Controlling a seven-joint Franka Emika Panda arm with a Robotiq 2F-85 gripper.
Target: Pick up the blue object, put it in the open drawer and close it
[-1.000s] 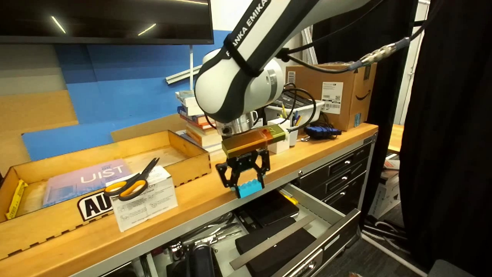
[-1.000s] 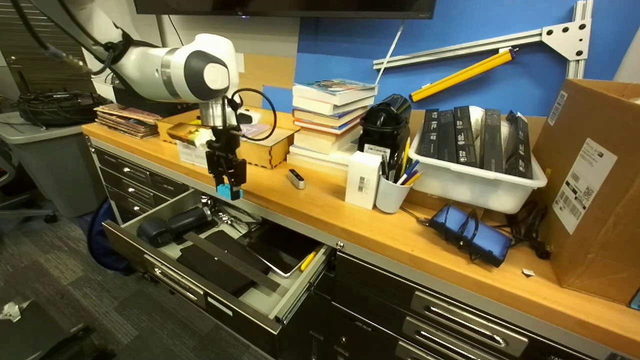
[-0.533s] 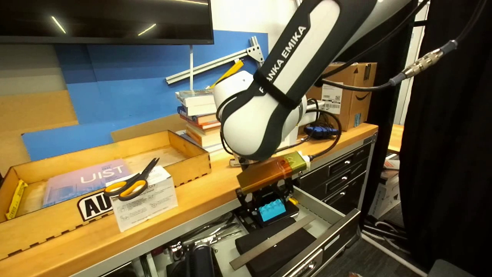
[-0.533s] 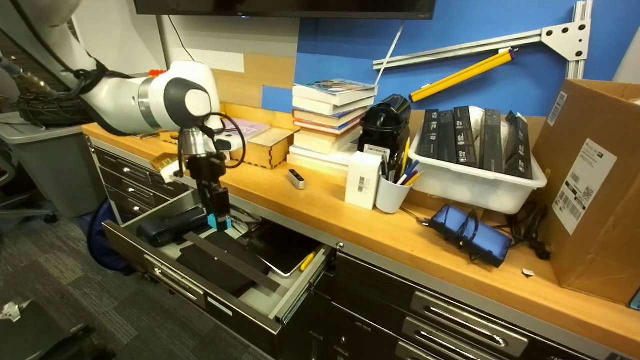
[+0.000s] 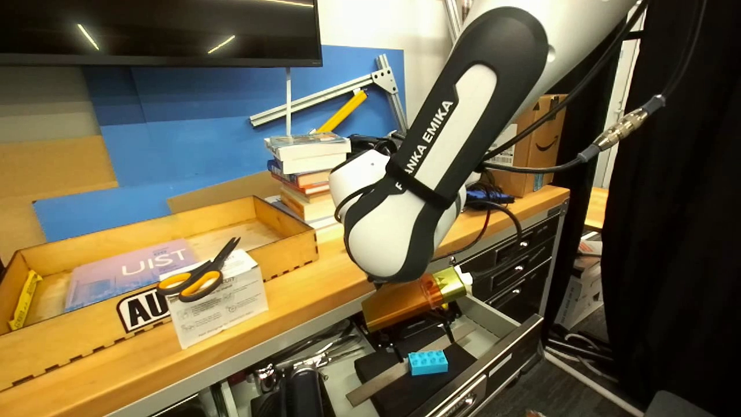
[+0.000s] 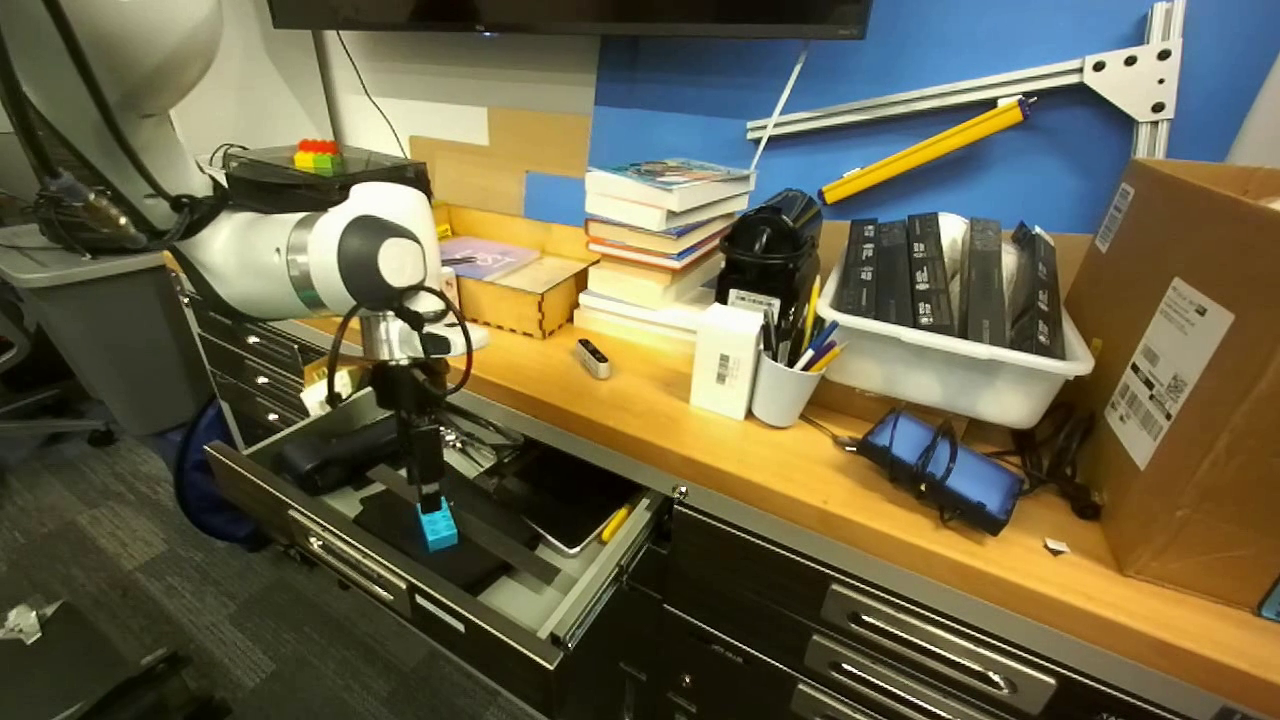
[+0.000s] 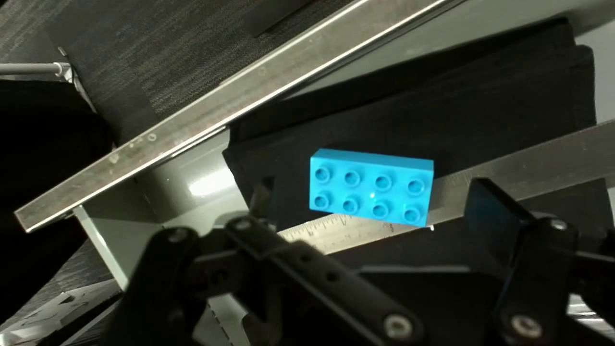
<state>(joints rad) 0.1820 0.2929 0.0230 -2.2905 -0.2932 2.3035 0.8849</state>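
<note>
Blue board (image 5: 191,133) fills much of the back of the room, with one dark screen (image 5: 156,29) at its top. Before it runs one long wooden surface (image 6: 620,420); underneath, in an exterior view, two stacks of closed drawers (image 6: 750,580) show three silvery handles (image 6: 940,645) apiece, and between them one open drawer (image 6: 510,655) juts out. One white-and-black arm (image 6: 260,255) reaches over it. On the surface stand one big cardboard box (image 6: 1220,490), one shallow wooden tray (image 5: 289,255), one white tub (image 6: 950,375), one pile of books (image 6: 650,285), one white carton (image 5: 231,307) with one pair of scissors (image 5: 223,259) lying on top, and one pale cup (image 6: 782,392) of pens (image 6: 818,343).

Over the drawer hangs the one hand (image 6: 430,490), its two fingers (image 7: 497,216) spread apart. Beneath it lie one black flat item (image 7: 432,125) and one steel ruler (image 7: 358,234), the ruler crossing the item; one yellow piece (image 6: 617,522) lies by the drawer's side wall. One light-blue brick (image 5: 427,364) with eight studs, in two rows of four, is in the drawer, just below the fingertips. In the wrist view it shows between the two fingers with a gap on either side, its long side running from one toward the other, over the item and the ruler's edge; whether it touches both cannot be told.
</note>
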